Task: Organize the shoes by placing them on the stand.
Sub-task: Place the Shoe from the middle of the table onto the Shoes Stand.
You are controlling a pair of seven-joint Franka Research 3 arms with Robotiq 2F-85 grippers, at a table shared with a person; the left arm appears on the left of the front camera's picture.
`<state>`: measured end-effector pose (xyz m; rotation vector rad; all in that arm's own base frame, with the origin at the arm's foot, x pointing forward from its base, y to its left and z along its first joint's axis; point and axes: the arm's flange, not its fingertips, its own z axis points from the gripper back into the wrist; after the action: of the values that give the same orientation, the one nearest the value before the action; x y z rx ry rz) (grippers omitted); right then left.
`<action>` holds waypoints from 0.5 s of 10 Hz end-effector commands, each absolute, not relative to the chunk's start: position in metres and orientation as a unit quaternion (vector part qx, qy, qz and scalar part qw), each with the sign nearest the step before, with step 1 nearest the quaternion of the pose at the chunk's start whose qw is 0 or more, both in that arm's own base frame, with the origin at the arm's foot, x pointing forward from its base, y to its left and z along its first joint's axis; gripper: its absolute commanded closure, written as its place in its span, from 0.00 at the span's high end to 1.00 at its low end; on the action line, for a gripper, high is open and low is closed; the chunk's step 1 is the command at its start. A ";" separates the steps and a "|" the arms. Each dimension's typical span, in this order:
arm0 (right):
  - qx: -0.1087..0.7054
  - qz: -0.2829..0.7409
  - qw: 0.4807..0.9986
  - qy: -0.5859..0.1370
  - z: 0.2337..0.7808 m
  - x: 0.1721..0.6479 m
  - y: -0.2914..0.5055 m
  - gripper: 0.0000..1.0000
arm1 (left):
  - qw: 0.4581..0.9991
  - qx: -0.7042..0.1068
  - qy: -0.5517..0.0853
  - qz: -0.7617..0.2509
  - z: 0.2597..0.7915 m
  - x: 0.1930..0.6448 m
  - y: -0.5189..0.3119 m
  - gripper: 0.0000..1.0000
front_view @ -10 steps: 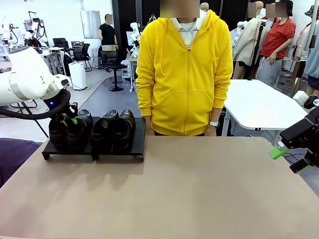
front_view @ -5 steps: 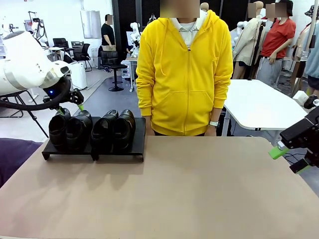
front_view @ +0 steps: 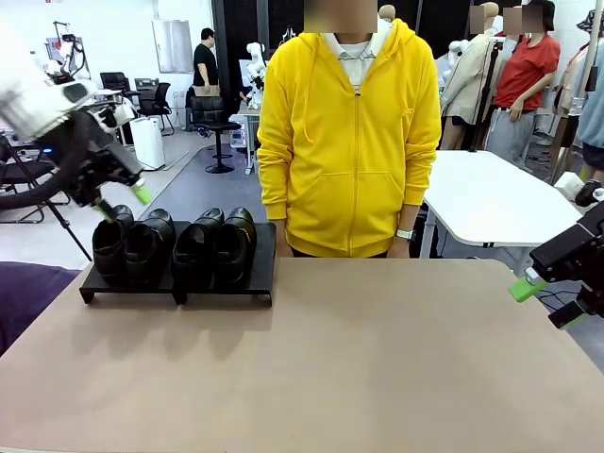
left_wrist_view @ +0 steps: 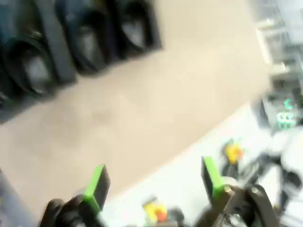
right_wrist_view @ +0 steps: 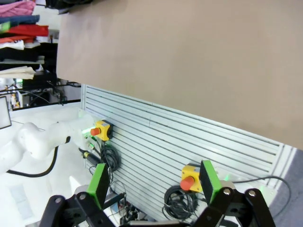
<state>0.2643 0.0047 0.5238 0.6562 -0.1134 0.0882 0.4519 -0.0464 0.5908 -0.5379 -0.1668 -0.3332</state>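
Four glossy black leather shoes (front_view: pixel 175 247) on low black stand (front_view: pixel 255 279); left gripper (front_view: pixel 121 203) above, wide open, empty. Probably only retreat needed.

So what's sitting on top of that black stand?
Four black shoes sit side by side on the stand, toes away from the robot. They hide most of its top, and their heels can be seen.

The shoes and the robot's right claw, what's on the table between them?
Nothing: in the front view, only bare table stretches between the shoes on the stand and the open right gripper.
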 end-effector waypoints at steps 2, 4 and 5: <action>0.334 0.049 0.939 -0.059 0.527 0.265 0.005 1.00 | 0.909 -0.305 0.050 -0.279 0.576 0.366 -0.019 1.00; 0.334 0.049 0.939 -0.059 0.527 0.265 0.005 1.00 | 0.894 -0.354 0.047 -0.271 0.543 0.316 0.014 1.00; 0.334 0.049 0.939 -0.059 0.527 0.265 0.005 1.00 | 0.890 -0.375 0.030 -0.259 0.520 0.305 0.031 1.00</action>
<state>0.2643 0.0047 0.5239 0.6562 -0.1133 0.0883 0.3110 0.0120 0.5402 -0.7536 0.1302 -0.5690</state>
